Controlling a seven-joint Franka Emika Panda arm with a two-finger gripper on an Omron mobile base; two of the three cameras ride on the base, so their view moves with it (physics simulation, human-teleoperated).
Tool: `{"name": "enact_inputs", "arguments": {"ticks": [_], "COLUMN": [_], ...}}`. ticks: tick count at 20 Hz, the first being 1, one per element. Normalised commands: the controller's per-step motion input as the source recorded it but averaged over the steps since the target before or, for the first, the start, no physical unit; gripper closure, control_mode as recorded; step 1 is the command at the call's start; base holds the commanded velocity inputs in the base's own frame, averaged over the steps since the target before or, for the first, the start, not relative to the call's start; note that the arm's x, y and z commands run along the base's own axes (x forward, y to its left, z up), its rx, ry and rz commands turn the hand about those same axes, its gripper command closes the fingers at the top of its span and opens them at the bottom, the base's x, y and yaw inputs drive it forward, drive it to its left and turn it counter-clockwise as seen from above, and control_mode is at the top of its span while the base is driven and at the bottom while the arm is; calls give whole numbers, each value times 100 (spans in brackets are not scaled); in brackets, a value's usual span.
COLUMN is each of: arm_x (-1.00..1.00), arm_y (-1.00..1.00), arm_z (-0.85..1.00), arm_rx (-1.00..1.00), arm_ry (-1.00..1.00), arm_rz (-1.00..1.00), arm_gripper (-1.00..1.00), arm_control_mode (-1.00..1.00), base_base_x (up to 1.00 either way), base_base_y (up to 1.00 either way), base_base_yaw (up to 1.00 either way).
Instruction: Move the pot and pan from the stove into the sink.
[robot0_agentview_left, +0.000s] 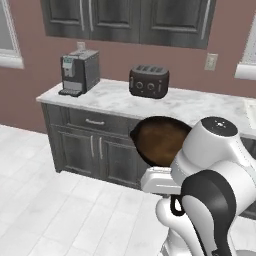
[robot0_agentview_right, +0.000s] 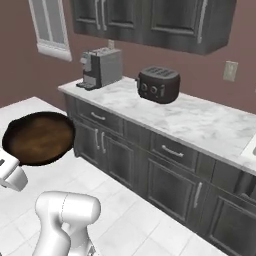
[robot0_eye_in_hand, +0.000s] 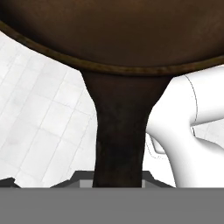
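Pan (robot0_agentview_right: 39, 138) held aloft by its handle (robot0_eye_in_hand: 119, 140), in front of the counter (robot0_agentview_right: 200, 120); gripper (robot0_eye_in_hand: 118, 186) fingers clamped on the handle end.

The white arm is folded up close over its base, elbow bent sharply, the dark joint nearest the camera in the left base view. The pincer (robot0_eye_in_hand: 118, 181) is clamped on the handle of the pan (robot0_agentview_left: 162, 141), holding it up in the air, its brown inside tilted toward the base cameras.
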Motion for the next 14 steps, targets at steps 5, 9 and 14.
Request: {"name": "enact_inputs", "arguments": {"ticks": [5,9,14], "arm_x": [0,0,0], "arm_y": [0,0,0], "arm_z": [0,0,0], "arm_rx": [0,0,0], "arm_ry": [0,0,0], "arm_rz": [0,0,0], "arm_gripper": [100,100,100], "arm_control_mode": [100,100,100], "base_base_x": [0,0,-4], "base_base_y": [-24,-30,-37], "base_base_yaw": [-46,-44,-35]}}
